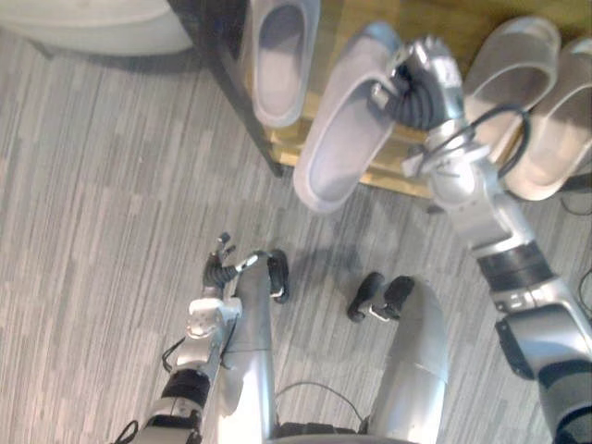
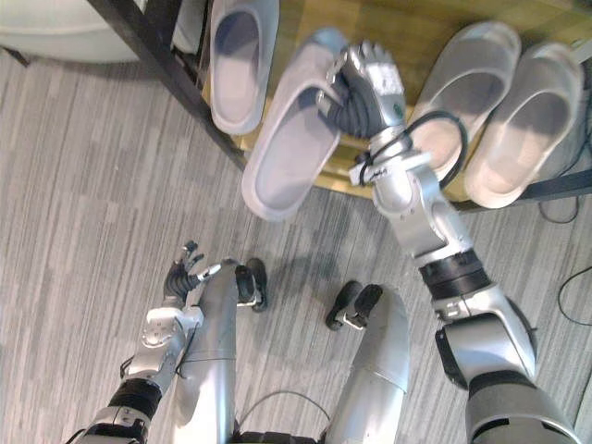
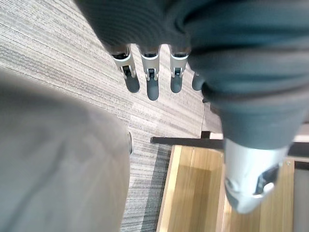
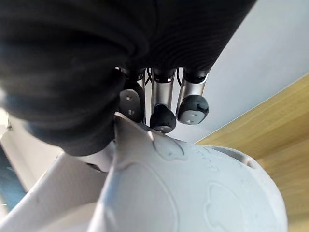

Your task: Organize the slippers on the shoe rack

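Note:
My right hand (image 1: 421,85) is shut on the toe end of a grey slipper (image 1: 344,134), which hangs tilted over the front edge of the wooden shoe rack (image 1: 400,178), its heel out past the edge. In the right wrist view the fingers (image 4: 163,115) curl onto the slipper's upper (image 4: 193,193). To its left a single matching slipper (image 1: 280,55) lies on the shelf. Two more slippers (image 1: 511,67) (image 1: 562,125) sit side by side on the right. My left hand (image 1: 218,266) hangs low over the floor, its fingers (image 3: 152,83) straight and holding nothing.
The rack's dark metal frame (image 1: 236,92) runs diagonally along its left end. A pale rounded object (image 1: 102,23) rests on the floor beyond it at the far left. Grey striped carpet (image 1: 92,231) spreads before the rack.

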Motion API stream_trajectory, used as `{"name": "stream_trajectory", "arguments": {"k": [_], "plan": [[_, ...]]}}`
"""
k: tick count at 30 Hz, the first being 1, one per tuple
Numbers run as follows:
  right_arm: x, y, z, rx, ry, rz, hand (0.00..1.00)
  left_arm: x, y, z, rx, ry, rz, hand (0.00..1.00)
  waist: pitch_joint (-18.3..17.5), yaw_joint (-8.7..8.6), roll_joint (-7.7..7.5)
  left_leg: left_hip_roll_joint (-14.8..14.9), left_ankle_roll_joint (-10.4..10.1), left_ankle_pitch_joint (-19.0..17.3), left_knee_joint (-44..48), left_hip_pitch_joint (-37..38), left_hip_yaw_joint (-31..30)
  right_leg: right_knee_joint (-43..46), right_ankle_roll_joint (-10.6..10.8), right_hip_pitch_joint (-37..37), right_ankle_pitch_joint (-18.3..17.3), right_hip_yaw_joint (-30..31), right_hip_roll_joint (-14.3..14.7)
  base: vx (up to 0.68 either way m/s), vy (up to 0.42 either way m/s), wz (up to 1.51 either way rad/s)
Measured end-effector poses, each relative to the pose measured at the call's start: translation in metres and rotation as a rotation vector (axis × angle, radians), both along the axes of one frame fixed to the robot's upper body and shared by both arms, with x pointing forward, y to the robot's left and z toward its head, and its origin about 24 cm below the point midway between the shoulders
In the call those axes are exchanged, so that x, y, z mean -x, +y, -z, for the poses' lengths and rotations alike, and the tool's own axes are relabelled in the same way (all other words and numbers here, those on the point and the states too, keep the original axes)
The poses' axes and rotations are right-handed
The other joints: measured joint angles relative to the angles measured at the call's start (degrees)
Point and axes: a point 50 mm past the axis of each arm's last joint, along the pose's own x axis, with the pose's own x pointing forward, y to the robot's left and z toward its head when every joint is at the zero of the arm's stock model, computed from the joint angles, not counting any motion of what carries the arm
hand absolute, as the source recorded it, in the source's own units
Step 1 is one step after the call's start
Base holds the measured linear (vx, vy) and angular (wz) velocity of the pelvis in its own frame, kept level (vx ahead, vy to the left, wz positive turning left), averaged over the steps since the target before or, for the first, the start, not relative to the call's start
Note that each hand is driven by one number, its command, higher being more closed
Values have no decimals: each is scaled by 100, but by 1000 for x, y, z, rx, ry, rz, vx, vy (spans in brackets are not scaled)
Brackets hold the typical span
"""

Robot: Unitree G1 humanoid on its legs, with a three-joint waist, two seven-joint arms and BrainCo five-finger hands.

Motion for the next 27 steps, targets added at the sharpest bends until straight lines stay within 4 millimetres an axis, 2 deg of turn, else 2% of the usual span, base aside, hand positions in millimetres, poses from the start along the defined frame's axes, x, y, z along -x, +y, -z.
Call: {"name": "stream_trajectory", "arguments": {"k": [3, 7, 14, 15, 27], "plan": [[-5, -1, -16, 41, -32, 57, 100, -5, -1, -8, 8, -33, -3, 0, -1, 26, 1, -18, -8, 26, 0, -220, -39, 8, 0, -167, -14, -59, -27, 67, 2, 6], [-12, -6, -26, 31, -44, 112, 100, -8, -3, -11, 31, -54, -14, 0, -1, 39, 0, -111, -9, 31, 1, -341, -72, 58, 45, -236, -79, -101, -116, 73, 2, 15], [-15, -13, -49, 39, -90, 187, 100, -15, -6, -20, 46, -84, -17, 0, -34, 154, -37, -205, -53, 80, -21, -586, -160, 90, -12, -391, -131, -213, -214, 66, 6, 9], [-17, -13, -53, 46, -98, 204, 0, -16, -6, -21, 58, -87, -24, 0, -35, 160, -37, -212, -58, 104, -27, -631, -181, 90, -14, -401, -133, -253, -232, 76, 14, 10], [-11, -27, -71, -9, -206, 297, 0, -21, -9, -26, 100, -97, -35, 0, -130, 167, -120, -380, -108, 386, -287, -860, -248, 51, -59, -581, -125, -391, -369, 61, 4, 11]]}}
